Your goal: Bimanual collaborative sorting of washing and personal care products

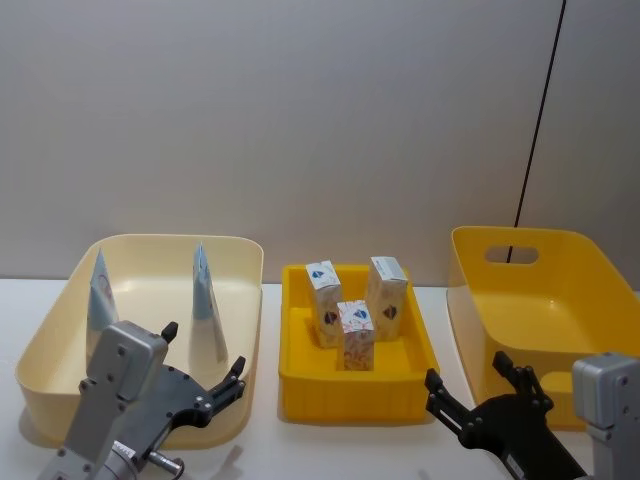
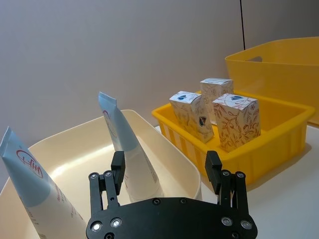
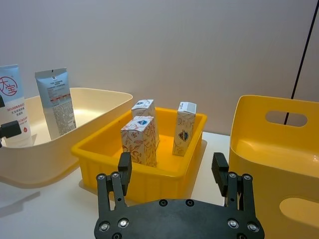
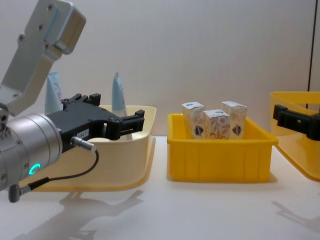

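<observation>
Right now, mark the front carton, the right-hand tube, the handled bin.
front carton (image 1: 356,335), head view, front face.
right-hand tube (image 1: 207,305), head view, mid body.
handled bin (image 1: 520,287), head view, inner back wall.

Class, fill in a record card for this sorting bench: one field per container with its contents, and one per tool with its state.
Left container: cream plastic bin, holding two tall light-blue squeeze tubes, standing
Middle container: shallow yellow plastic tray, holding three small white cartons, upright
Right container: deep yellow plastic bin with a handle slot
Left tool: open, holding nothing, at the cream bin's near side
Right tool: open, holding nothing, by the deep yellow bin's near corner
</observation>
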You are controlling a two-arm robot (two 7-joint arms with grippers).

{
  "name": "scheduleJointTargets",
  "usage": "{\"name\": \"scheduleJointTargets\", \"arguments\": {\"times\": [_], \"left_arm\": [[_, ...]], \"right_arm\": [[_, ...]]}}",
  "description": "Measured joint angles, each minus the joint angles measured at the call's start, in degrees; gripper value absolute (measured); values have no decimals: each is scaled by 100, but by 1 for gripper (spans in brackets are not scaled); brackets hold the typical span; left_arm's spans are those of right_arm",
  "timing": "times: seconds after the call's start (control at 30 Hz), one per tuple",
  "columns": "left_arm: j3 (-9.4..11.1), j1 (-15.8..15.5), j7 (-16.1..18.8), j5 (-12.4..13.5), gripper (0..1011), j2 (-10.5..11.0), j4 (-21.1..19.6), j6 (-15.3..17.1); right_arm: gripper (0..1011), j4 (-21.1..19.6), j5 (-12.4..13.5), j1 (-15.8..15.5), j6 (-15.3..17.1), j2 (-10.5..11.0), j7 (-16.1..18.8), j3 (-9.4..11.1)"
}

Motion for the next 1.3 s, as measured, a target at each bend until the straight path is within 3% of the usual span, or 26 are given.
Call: {"name": "scheduleJointTargets", "arguments": {"times": [0.87, 1.3], "left_arm": [[-23, -15, -32, -24, 1003, -17, 26, 0], [-210, -256, -344, -404, 1003, -186, 399, 9]], "right_arm": [[1001, 0, 0, 0, 0, 0, 0, 0], [1001, 0, 0, 0, 0, 0, 0, 0]]}}
